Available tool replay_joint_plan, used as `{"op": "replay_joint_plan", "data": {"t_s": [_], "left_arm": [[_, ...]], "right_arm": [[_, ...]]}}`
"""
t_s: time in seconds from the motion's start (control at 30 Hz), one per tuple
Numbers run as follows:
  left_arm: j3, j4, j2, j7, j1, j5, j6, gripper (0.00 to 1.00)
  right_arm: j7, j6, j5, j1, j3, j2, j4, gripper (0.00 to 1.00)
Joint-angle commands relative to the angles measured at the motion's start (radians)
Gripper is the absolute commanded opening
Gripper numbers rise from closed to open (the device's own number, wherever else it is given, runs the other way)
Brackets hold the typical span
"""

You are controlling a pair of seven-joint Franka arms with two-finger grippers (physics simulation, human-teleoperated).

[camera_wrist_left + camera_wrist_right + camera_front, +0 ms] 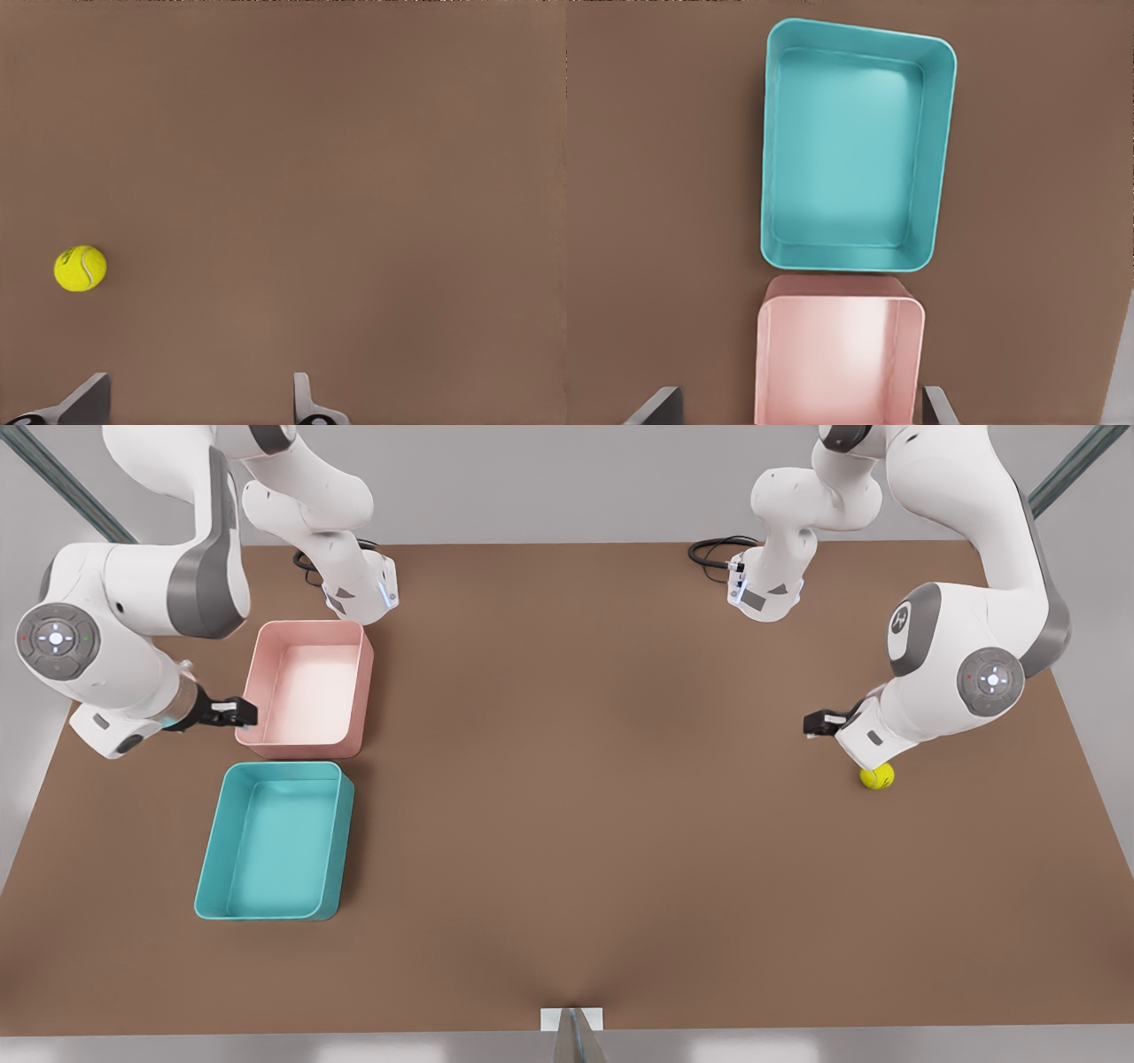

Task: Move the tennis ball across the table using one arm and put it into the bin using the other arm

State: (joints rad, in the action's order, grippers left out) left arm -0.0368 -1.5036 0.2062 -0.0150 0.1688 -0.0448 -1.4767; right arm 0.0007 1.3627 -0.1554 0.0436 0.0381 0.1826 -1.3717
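The teal bin sits nearest, with the pink bin just behind it. The tennis ball lies on the table at the front view's right, far from both bins. The left gripper hangs near it, fingers wide open, holding nothing. The right gripper waits open by the pink bin (also holding nothing). A clumsy nudge could send the ball rolling off the table.

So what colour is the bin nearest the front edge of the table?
Teal, plain and unpatterned, clearest in the right wrist view.
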Motion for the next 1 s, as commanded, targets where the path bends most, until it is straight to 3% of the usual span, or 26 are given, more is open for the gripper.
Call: {"op": "replay_joint_plan", "data": {"t_s": [0.0,0.1,0.13,0.2,0.3,0.33,0.43,0.5,0.57,0.67,0.8,0.97], "left_arm": [[0.000,0.000,-0.001,0.064,0.000,-0.001,-0.025,1.00],[-0.002,0.002,0.015,0.064,0.000,-0.001,-0.037,0.98],[-0.015,0.005,0.058,0.069,-0.003,0.006,-0.039,0.22],[-0.124,0.005,0.156,0.545,-0.069,0.028,-0.125,0.21],[-0.124,-0.001,0.251,0.870,-0.141,0.100,-0.324,0.21],[-0.124,-0.009,0.268,1.192,-0.199,0.095,-0.338,0.21],[-0.127,-0.132,0.303,1.929,-0.361,0.056,-0.468,0.21],[-0.129,-0.171,0.303,2.162,-0.400,0.075,-0.491,0.21],[-0.130,-0.237,0.305,2.351,-0.445,0.094,-0.631,0.21],[-0.130,-0.299,0.318,2.364,-0.469,0.088,-0.675,0.21],[-0.124,-0.440,0.286,2.339,-0.457,0.132,-0.892,0.21],[-0.127,-0.460,0.305,2.253,-0.454,0.134,-0.801,0.21]], "right_arm": [[0.005,0.025,-0.001,-0.001,0.000,-0.002,-0.001,1.00],[0.007,0.029,0.004,0.002,-0.001,0.006,-0.003,1.00],[0.007,0.021,0.004,0.009,-0.006,0.008,-0.001,1.00],[0.007,0.032,0.007,0.012,-0.004,0.018,-0.001,1.00],[0.008,0.050,0.072,0.010,-0.010,0.038,0.005,1.00],[0.001,0.038,0.088,0.010,-0.046,0.037,0.010,1.00],[-0.030,0.027,0.096,0.032,-0.030,0.038,0.019,1.00],[-0.031,0.021,0.099,0.036,-0.032,0.044,0.016,1.00],[-0.031,0.021,0.097,0.036,-0.032,0.051,0.017,1.00],[-0.033,0.021,0.097,0.036,-0.032,0.051,0.017,1.00],[-0.033,0.021,0.097,0.036,-0.032,0.055,0.017,1.00],[-0.033,0.021,0.100,0.036,-0.032,0.060,0.017,1.00]]}}
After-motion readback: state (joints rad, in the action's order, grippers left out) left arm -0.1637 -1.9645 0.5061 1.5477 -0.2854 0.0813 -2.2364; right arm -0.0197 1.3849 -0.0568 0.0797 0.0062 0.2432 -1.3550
